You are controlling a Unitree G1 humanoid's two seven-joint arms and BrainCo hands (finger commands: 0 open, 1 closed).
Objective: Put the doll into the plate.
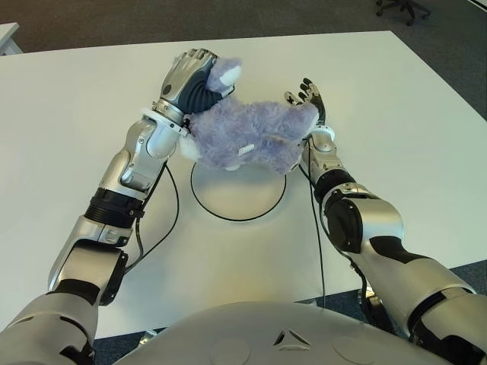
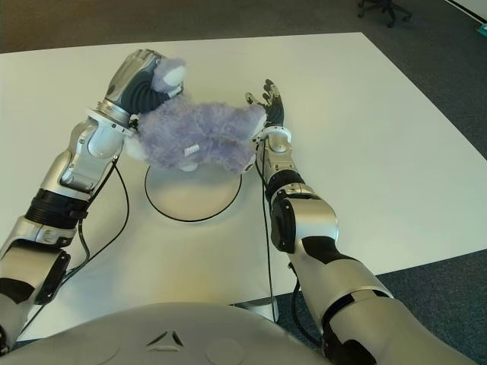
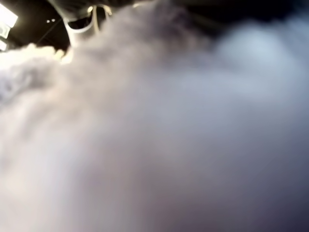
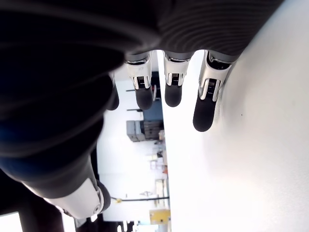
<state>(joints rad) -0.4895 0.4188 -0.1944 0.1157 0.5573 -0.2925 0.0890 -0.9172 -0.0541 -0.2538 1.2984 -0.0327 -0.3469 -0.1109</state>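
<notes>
left hand: curled around the head end of the doll, fingers wrapped over the fur near the white muzzle; its own wrist camera shows nothing but fur pressed close.
doll: fluffy lilac-grey plush animal, white muzzle and paws, a small white tag on its flank; held up across the far edge of the plate, body sagging sideways from the grip toward the right hand.
handling (judgement): looks light and very soft, squashes under the fingers, nothing fragile; long pile may let it slide, so a full-hand wrap round the head or the thick of the body seems the surest hold.
plate: flat white disc with a dark rim, lying on the white table, mostly bare; doll overlaps its far side in the eye views, whether touching I cannot tell.
right hand: just beside the doll's tail end, fingers straight and spread, holding nothing; the wrist camera shows no fur between the fingertips.
</notes>
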